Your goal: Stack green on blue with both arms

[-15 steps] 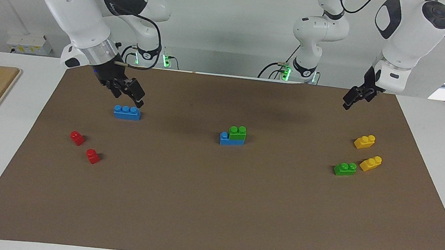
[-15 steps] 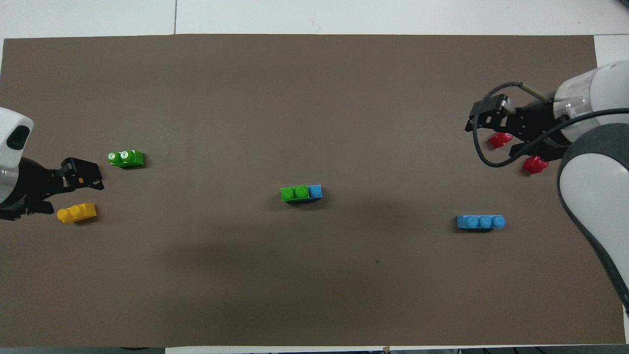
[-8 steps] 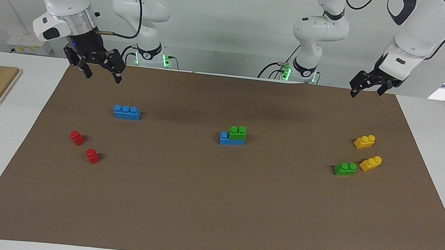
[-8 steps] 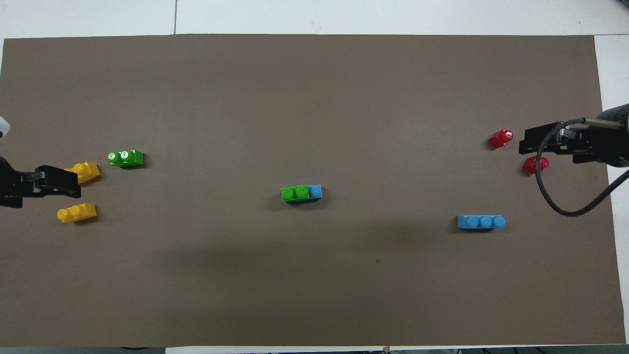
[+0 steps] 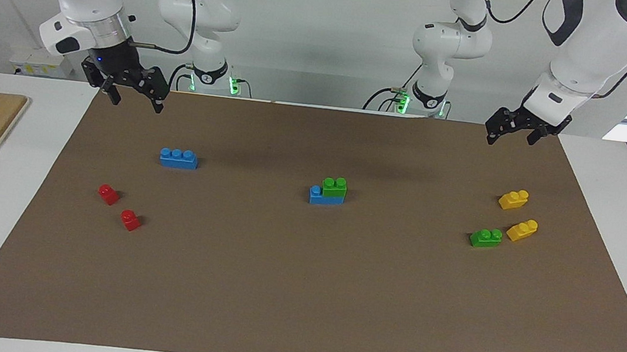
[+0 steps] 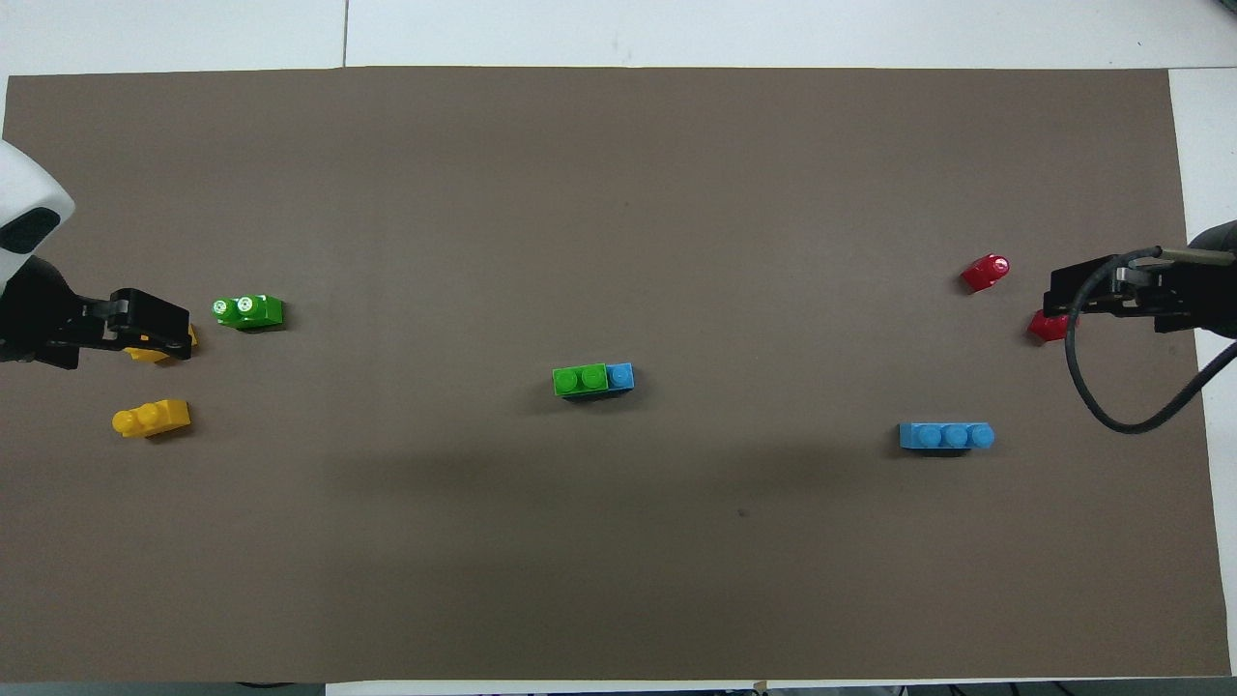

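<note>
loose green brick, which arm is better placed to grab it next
Left, probably. The loose green brick lies at the left arm's end of the mat, and the open left gripper hangs over that end.

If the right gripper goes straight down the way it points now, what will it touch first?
Probably the bare brown mat. The right gripper hangs open, pointing down over the mat's edge nearest the robots. The lone blue brick lies off that line, though depth is uncertain.

Mat centre: green brick sits on blue brick (one blue stud exposed); nothing grips it.
</note>
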